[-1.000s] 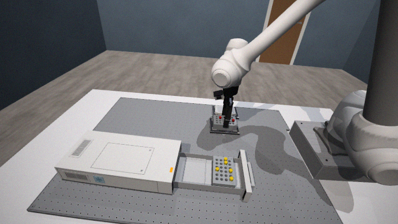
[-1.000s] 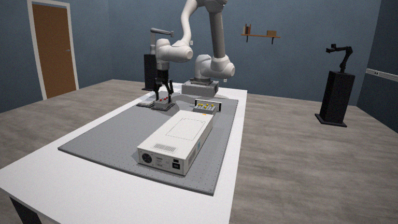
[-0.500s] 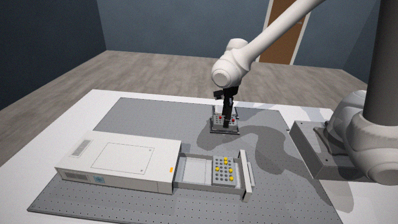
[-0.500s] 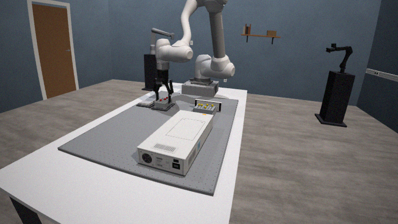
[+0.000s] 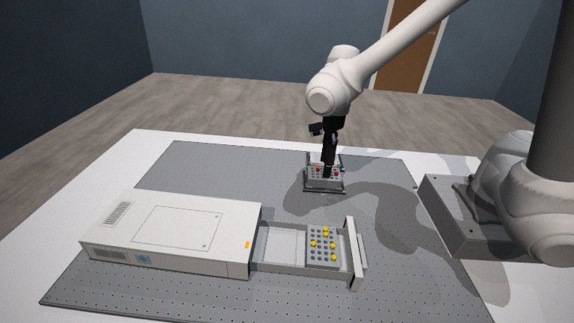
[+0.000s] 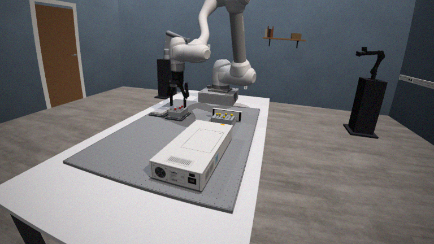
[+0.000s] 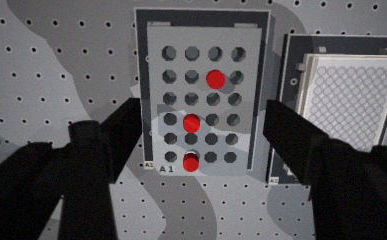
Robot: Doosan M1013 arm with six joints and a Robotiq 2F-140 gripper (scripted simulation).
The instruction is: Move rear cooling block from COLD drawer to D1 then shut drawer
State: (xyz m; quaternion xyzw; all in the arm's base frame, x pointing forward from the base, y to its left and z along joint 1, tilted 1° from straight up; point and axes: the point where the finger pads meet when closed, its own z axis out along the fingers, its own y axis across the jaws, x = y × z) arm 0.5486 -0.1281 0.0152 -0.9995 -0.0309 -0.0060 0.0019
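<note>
The rear cooling block (image 5: 314,180) (image 6: 177,111) (image 7: 155,75) is grey and sits flat inside the dark frame of slot A1 (image 5: 323,191) (image 7: 140,50). Its three red tubes (image 7: 215,78) (image 7: 191,122) (image 7: 191,161) stand in bores. My gripper (image 5: 326,171) (image 6: 178,103) (image 7: 203,116) is open, with a finger on either side of the block and a small gap to each long side. The cooler COLD (image 5: 177,226) (image 6: 195,151) has its drawer (image 5: 279,245) pulled out and its orange lamp (image 5: 246,244) lit. The front block (image 5: 317,256) (image 6: 223,118), with yellow tubes, sits in the drawer near the handle (image 5: 353,251).
Slot A2 beyond A1 holds a white well plate (image 7: 350,95) (image 6: 159,112), close to my right finger. The robot's base and pedestal stand at the right of the perforated deck (image 5: 211,298).
</note>
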